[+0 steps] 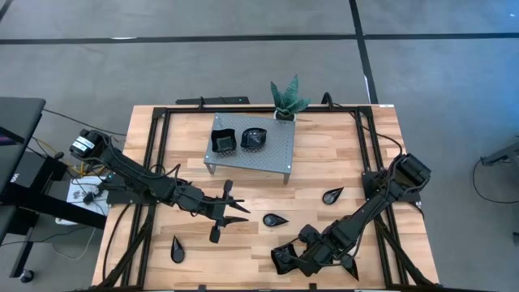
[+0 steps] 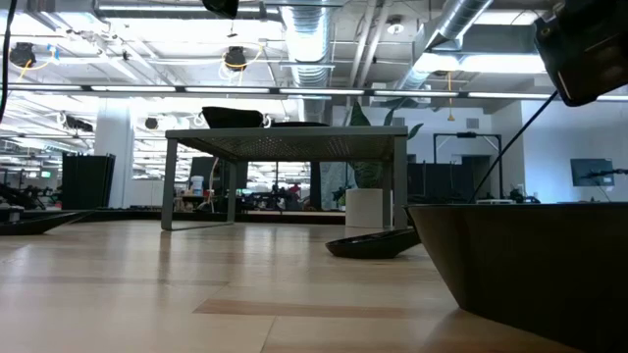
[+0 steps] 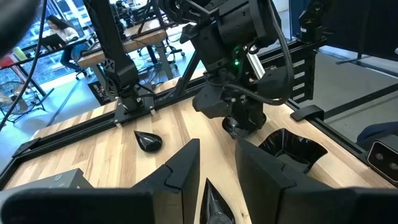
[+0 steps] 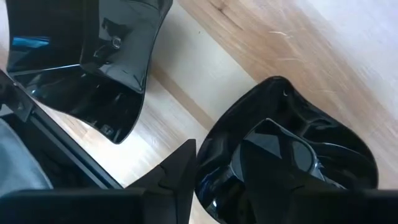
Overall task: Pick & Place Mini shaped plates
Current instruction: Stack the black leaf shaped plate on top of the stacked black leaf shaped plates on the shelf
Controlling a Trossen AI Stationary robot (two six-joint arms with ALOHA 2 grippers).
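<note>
Seen from above, with the table (image 1: 324, 166) as the clock face:

At 12 o'clock, a small metal stand (image 1: 276, 154) carrying a square plate (image 1: 224, 140) and a roundish plate (image 1: 255, 139) side by side. Just past it, at the far edge, a green potted plant (image 1: 285, 99).

Just off centre toward 9 o'clock, the left gripper (image 1: 230, 209), fingers partly open and holding nothing, hovering over bare wood. Close by at 6 o'clock of centre, a teardrop dish (image 1: 274, 220), its tip poking into sight between that gripper's own fingers (image 3: 180, 174) in the left wrist view.

Two more of the same shape lying loose: a second teardrop (image 1: 332, 195) at 3 o'clock and a third teardrop (image 1: 178, 250) at 7 o'clock near the front edge.

Down at 5 o'clock by the front edge, the right gripper (image 4: 221, 146), low over a rounded dish (image 4: 311, 143). Fingers parted, straddling the rim: one inside the bowl, one outside. Not closed on it. Just beside, apart from it, a deep square dish (image 4: 93, 62) resting on the wood.
</note>
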